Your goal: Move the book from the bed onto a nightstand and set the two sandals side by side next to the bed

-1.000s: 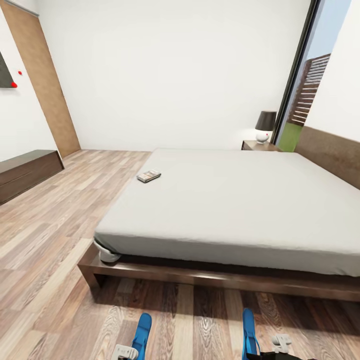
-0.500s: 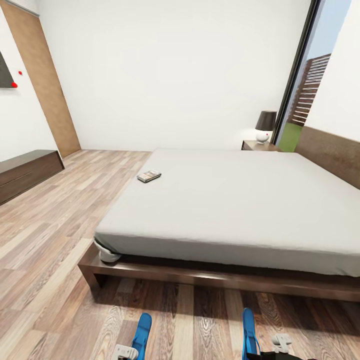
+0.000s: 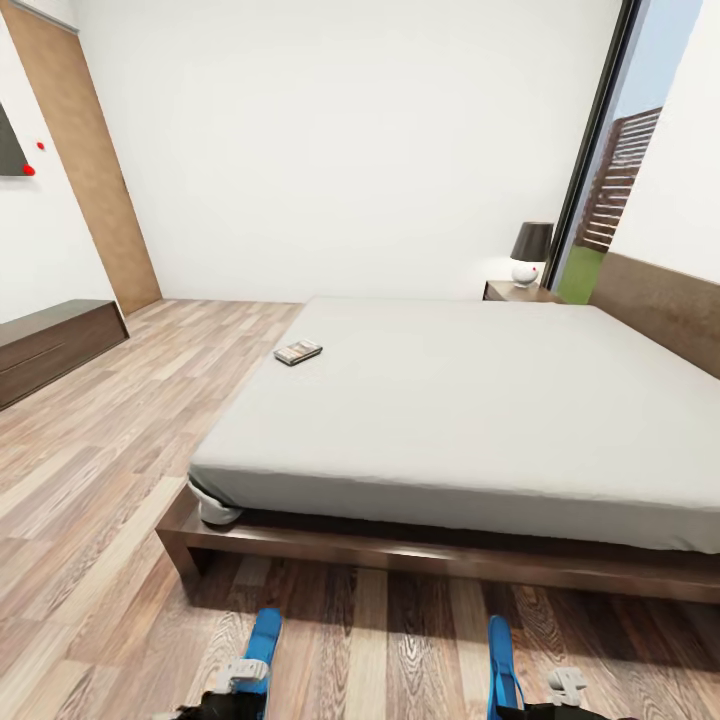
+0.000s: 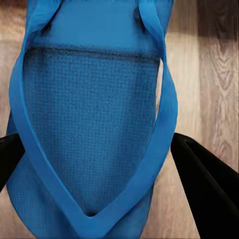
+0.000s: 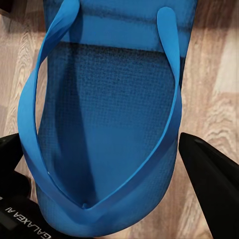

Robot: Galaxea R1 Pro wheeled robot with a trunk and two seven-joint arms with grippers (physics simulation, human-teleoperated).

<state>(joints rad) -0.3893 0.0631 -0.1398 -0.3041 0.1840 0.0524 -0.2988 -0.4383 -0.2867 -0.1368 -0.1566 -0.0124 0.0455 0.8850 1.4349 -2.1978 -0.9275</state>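
You are gripping one sandal [image 4: 89,124] in the left jaws and another sandal [image 5: 107,119] in the right, the book [image 3: 298,351] lying near the bed's [image 3: 470,400] left edge.

The walls [image 3: 340,140] are plain white. The floor [image 3: 110,470] is made of brown wood planks. A wooden door [image 3: 95,190] stands at the left, with a long dark dresser [image 3: 50,345] near it. A tall window [image 3: 625,170] shows a fence.

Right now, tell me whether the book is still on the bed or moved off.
On the bed: the book lies flat on the bed near its left edge.
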